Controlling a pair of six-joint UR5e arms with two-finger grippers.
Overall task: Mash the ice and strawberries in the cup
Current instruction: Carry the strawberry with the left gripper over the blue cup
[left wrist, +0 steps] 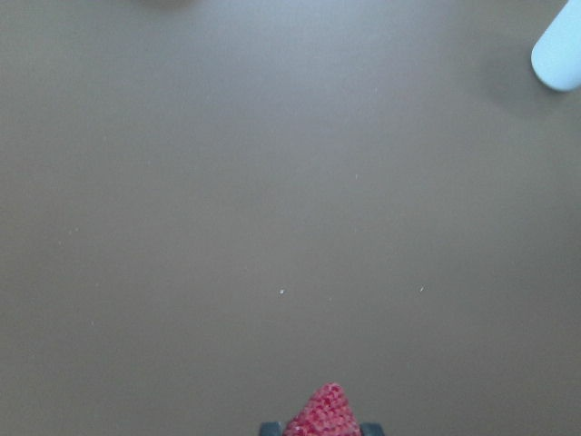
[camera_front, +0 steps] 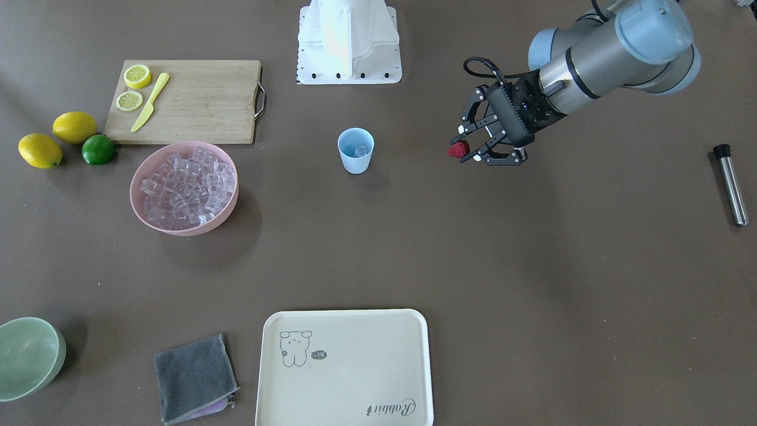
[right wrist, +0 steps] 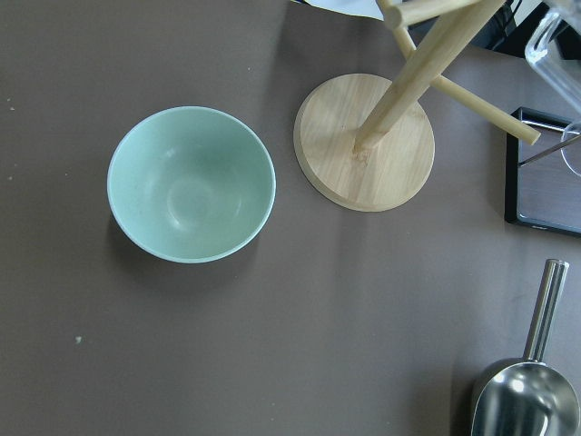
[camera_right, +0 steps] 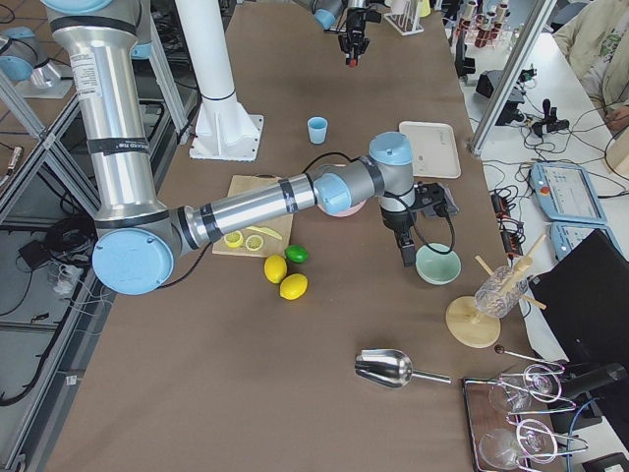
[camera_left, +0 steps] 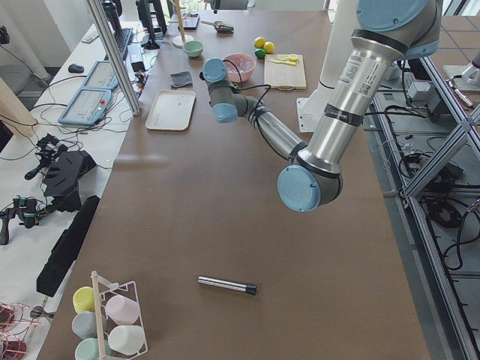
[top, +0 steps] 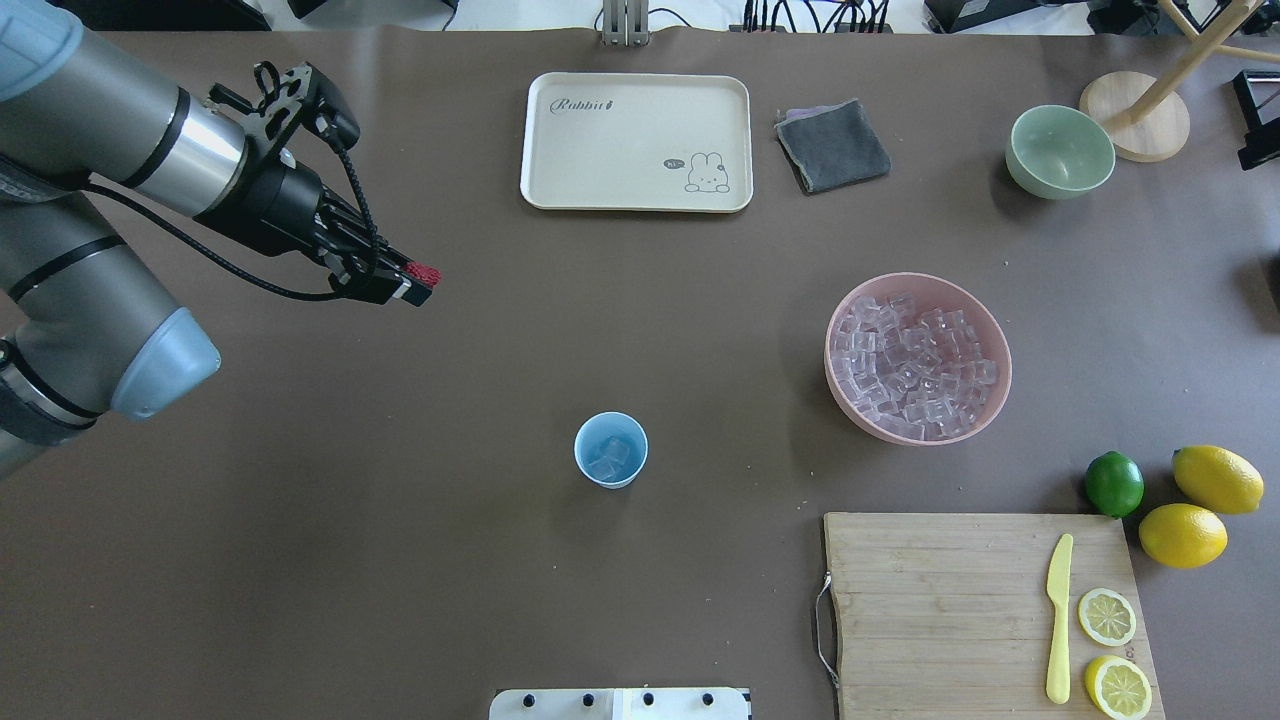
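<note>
The left gripper (camera_front: 467, 149) is closed on the strawberry (camera_front: 458, 149), which sits pinched at its fingertips above bare table. The step in hand looks like the loading of the cup (camera_front: 356, 151): a few cubes of ice (top: 610, 458) already lie inside it, and the berry is not yet in. The cup stands well apart from this gripper, off to its right and nearer the robot's base; in the left wrist view only its edge shows in the top right corner. The next move probably calls for carrying the berry sideways until it hangs over the cup's mouth, then lowering it before the fingers part, since the mouth is narrow and a high drop could bounce off the ice. In the wrist view the berry's pointed end juts forward past the fingertips, so its long axis seems to run along the gripper's own reach, tip leading. A steel bar (camera_front: 730, 183) with a black cap, likely the masher, lies behind the gripper, farther to the robot's left. The right gripper (camera_right: 406, 254) hangs beside a pale green bowl (right wrist: 191, 182); whether it is open cannot be told.
</note>
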